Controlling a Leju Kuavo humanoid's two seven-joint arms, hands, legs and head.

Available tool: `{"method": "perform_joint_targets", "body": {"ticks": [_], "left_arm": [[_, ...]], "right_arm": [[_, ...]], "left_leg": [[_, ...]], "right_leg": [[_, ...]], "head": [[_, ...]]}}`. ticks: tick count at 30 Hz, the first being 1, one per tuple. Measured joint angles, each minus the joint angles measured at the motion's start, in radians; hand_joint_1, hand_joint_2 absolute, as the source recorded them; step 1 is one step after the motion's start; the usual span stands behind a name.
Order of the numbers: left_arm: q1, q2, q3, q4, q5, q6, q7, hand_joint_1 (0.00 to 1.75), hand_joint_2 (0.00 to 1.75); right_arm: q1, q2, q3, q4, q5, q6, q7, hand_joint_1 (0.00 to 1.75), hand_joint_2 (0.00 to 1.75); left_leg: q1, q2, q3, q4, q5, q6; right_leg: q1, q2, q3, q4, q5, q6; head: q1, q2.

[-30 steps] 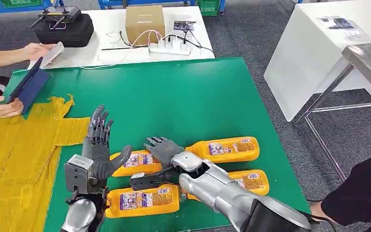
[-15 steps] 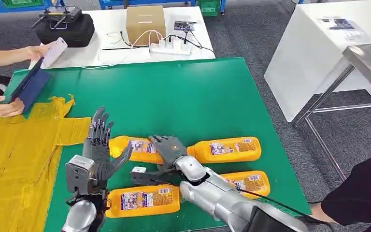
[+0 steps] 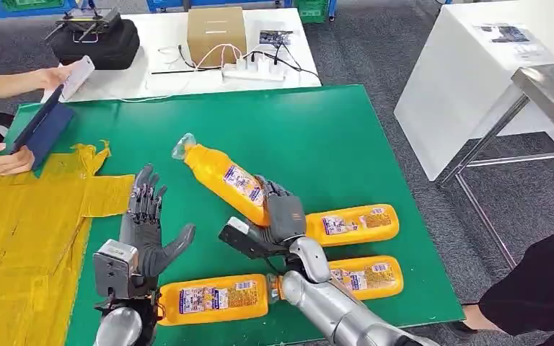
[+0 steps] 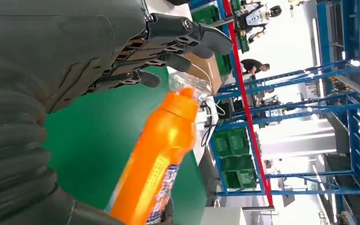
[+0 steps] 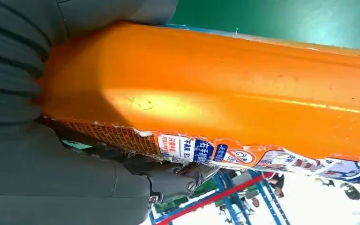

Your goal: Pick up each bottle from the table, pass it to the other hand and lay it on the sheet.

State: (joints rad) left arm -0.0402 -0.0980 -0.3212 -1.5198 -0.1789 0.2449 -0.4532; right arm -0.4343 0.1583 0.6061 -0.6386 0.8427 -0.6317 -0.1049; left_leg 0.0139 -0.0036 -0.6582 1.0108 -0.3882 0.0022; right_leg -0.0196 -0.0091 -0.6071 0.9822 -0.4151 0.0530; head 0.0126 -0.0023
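Overhead, we see the right hand [image 3: 280, 216] holding one orange bottle [image 3: 223, 175] lifted off the green bench [image 3: 296, 137], its clear cap end tilted up and away toward the left hand [image 3: 143, 234]. The right wrist view adds what the head view hides — the dark fingers [image 5: 178, 176] wrapping the labelled side of the bottle [image 5: 225, 103], the thumb on the opposite side, so the bottle's lower body lies clamped between them. From the left wrist we see the bottle [image 4: 161, 154] just beside the left hand's spread fingers [image 4: 178, 35], apart from them — that hand is released, holding nothing. Three more bottles [image 3: 213, 298] lie flat on the bench at its near side.
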Motion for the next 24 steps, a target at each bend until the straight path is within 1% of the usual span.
{"method": "perform_joint_targets", "body": {"ticks": [2, 5, 7, 9, 10, 12, 13, 15, 16, 17, 18, 21, 24], "left_arm": [[0.001, 0.0, 0.0, 0.0, 0.0, 0.0, 0.0, 0.0, 1.75], [0.005, 0.0, 0.0, -0.005, -0.001, 0.001, 0.0, 0.0, 1.75], [0.011, 0.0, 0.0, -0.011, -0.006, 0.007, -0.001, 0.0, 1.75], [0.022, 0.0, 0.001, -0.018, -0.014, 0.009, -0.003, 0.0, 1.75], [0.026, 0.0, 0.001, -0.02, -0.019, 0.011, -0.005, 0.0, 1.75], [0.032, 0.0, 0.001, -0.026, -0.021, 0.016, -0.006, 0.0, 1.75], [0.034, 0.0, 0.001, -0.026, -0.021, 0.015, -0.005, 0.0, 1.75], [0.034, 0.0, 0.0, -0.026, -0.019, -0.006, 0.005, 0.0, 1.75], [0.033, 0.001, -0.001, -0.026, -0.013, -0.022, 0.011, 0.0, 1.75], [0.03, 0.001, -0.001, -0.025, 0.004, -0.041, 0.021, 0.0, 1.75], [0.023, 0.001, -0.003, -0.023, 0.02, -0.062, 0.027, 0.0, 1.75], [-0.002, 0.001, -0.018, -0.016, 0.064, -0.113, 0.048, 0.0, 1.75], [-0.025, 0.001, -0.034, -0.005, 0.09, -0.14, 0.066, 0.0, 1.75]], "right_arm": [[0.007, 0.0, -0.015, -0.01, -0.004, -0.004, -0.014, 1.75, 1.75], [0.031, 0.0, -0.047, -0.045, -0.02, -0.039, -0.063, 1.75, 1.75], [0.077, 0.003, -0.095, -0.117, -0.018, -0.048, -0.124, 1.75, 1.75], [0.133, 0.023, -0.169, -0.208, -0.017, -0.048, -0.208, 1.75, 1.75], [0.158, 0.039, -0.211, -0.254, -0.028, -0.048, -0.251, 1.69, 1.75], [0.2, 0.071, -0.298, -0.345, -0.103, -0.048, -0.333, 1.71, 1.75], [0.216, 0.081, -0.334, -0.388, -0.169, -0.048, -0.372, 1.73, 1.75], [0.248, 0.084, -0.359, -0.456, -0.281, -0.04, -0.429, 1.75, 1.75], [0.265, 0.079, -0.358, -0.487, -0.288, -0.04, -0.45, 1.73, 1.75], [0.283, 0.078, -0.352, -0.515, -0.273, -0.042, -0.472, 1.75, 1.75], [0.298, 0.08, -0.343, -0.542, -0.237, -0.044, -0.493, 1.73, 1.75], [0.335, 0.096, -0.333, -0.589, -0.07, -0.046, -0.562, 1.75, 1.75], [0.358, 0.121, -0.32, -0.606, 0.035, -0.046, -0.588, 1.75, 1.75]], "left_leg": [[0.0, 0.0, 0.0, 0.0, 0.0, 0.0], [0.0, 0.0, 0.0, 0.0, 0.0, 0.0], [0.0, 0.0, -0.001, 0.0, 0.0, 0.0], [0.0, 0.0, -0.003, 0.0, 0.0, 0.0], [0.0, 0.0, -0.004, 0.0, 0.0, 0.0], [0.0, -0.001, -0.004, 0.0, 0.0, 0.0], [0.0, -0.001, -0.004, 0.0, 0.0, 0.0], [0.0, -0.001, -0.004, 0.0, 0.0, 0.0], [0.0, -0.001, -0.004, 0.0, -0.001, 0.0], [0.0, 0.0, -0.004, 0.0, -0.001, -0.001], [0.0, 0.0, -0.004, 0.0, -0.001, -0.001], [0.0, 0.0, -0.004, 0.0, -0.001, -0.001], [0.0, 0.0, -0.004, 0.0, -0.001, -0.001]], "right_leg": [[0.0, 0.0, 0.0, 0.0, 0.0, 0.0], [0.0, 0.0, 0.0, 0.0, 0.0, 0.0], [0.0, 0.0, 0.0, 0.0, 0.0, 0.0], [0.0, 0.0, -0.002, 0.0, 0.0, 0.0], [0.0, 0.0, -0.003, 0.0, 0.0, 0.0], [0.0, 0.0, -0.003, 0.0, -0.001, 0.0], [0.0, -0.001, -0.003, 0.0, -0.001, 0.0], [0.0, 0.0, -0.003, 0.0, -0.001, 0.0], [0.0, 0.0, -0.004, 0.0, -0.001, 0.0], [0.0, 0.0, -0.004, 0.0, 0.0, 0.0], [0.0, 0.0, -0.005, 0.0, 0.0, 0.0], [0.0, 0.0, -0.004, 0.0, 0.0, 0.0], [0.0, 0.0, -0.004, 0.0, 0.0, 0.0]], "head": [[0.0, 0.0], [0.0, 0.0], [0.0, 0.0], [0.0, 0.0], [0.0, 0.0], [0.0, 0.0], [0.0, 0.0], [0.0, 0.0], [0.0, 0.0], [0.0, 0.0], [0.0, 0.0], [0.0, 0.0], [0.0, 0.0]]}}
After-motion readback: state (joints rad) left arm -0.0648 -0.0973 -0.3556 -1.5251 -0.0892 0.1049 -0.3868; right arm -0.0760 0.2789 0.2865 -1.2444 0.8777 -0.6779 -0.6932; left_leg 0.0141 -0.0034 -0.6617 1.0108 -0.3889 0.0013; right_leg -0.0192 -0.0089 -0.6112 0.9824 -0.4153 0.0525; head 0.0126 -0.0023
